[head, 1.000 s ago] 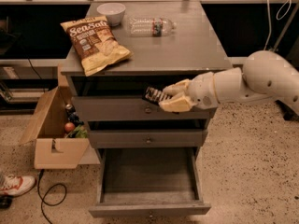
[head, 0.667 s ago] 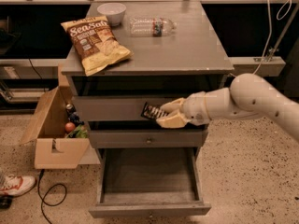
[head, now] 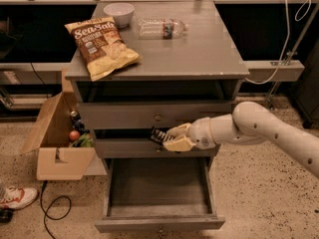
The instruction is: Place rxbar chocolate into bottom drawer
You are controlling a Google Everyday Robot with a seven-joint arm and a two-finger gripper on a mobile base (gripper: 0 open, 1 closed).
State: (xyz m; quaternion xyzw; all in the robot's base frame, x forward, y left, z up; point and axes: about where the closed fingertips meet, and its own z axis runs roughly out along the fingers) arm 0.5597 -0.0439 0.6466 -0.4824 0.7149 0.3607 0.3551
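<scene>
One rxbar chocolate (head: 158, 135) in gripper (head: 169, 138) above bottom drawer (head: 157, 192), free end leftward

Tool (head: 167, 138) gripping rxbar chocolate (head: 157, 135); bottom drawer (head: 159, 224) below unobstructed.

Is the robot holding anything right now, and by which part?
The end effector, in front of the middle drawer, grips the snack bar by the end nearest the arm.
</scene>
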